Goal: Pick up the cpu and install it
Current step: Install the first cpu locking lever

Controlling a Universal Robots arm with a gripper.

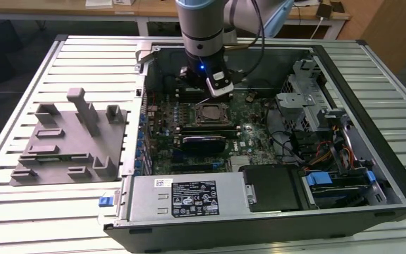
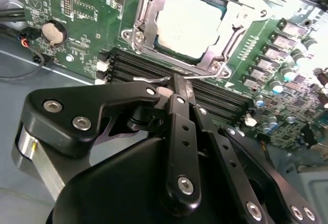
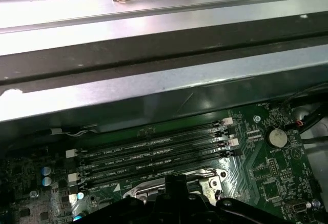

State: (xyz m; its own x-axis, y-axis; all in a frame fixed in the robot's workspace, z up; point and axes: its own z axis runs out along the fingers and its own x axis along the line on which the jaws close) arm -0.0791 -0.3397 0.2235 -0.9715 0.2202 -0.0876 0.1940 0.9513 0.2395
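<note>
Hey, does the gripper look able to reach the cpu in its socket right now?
Probably yes: the cpu lies bare-topped in the socket, and the gripper hovers just beside it over the memory slots, nothing between.

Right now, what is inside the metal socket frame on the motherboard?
The cpu lies inside the socket frame with its silvery top facing up and the frame closing around its edges. Whatever lies beneath the chip is covered by it.

Bright overhead light; glare on table slats; wrist pics slightly soft.
</note>
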